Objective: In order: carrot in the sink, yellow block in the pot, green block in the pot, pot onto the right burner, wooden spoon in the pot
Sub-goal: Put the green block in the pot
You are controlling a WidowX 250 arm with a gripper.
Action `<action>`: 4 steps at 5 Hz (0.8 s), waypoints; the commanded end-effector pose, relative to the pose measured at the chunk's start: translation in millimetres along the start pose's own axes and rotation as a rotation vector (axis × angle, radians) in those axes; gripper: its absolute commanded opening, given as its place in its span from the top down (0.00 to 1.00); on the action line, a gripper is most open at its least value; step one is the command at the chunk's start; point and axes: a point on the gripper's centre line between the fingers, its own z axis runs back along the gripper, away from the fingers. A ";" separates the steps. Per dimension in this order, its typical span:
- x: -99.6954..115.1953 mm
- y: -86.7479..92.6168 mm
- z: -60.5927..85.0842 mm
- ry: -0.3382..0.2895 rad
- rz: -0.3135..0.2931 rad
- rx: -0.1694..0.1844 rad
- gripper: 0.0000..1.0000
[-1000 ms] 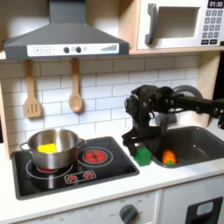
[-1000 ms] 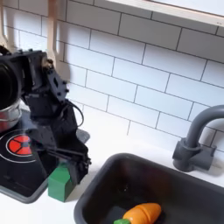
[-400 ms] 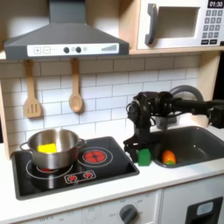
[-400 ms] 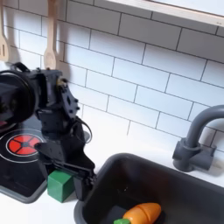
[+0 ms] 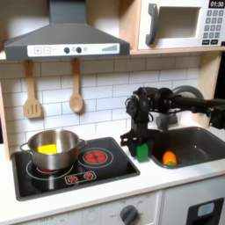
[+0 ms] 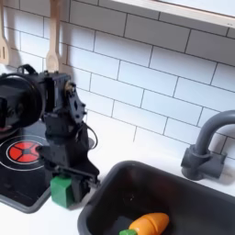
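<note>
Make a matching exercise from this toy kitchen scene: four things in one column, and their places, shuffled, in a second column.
Things:
1. carrot
2. yellow block
3. green block
4. wooden spoon

Places:
A. hanging on the tiled wall
B. between the gripper's fingers, at the stove's edge
C. lying in the sink
D. inside the pot

Pairs: 1-C, 2-D, 3-B, 4-A

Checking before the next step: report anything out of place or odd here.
Nothing stands out. The small orange toy carrot lies in the dark grey sink, the yellow block sits in the steel pot, and the gripper is at the bright-green cube.
</note>
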 end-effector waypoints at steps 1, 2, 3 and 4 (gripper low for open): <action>24.6 42.9 49.7 -0.128 0.104 0.049 1.00; 28.8 64.1 63.3 -0.154 0.160 0.067 1.00; 30.5 85.4 71.8 -0.168 0.214 0.084 1.00; 28.9 106.2 78.1 -0.177 0.270 0.096 1.00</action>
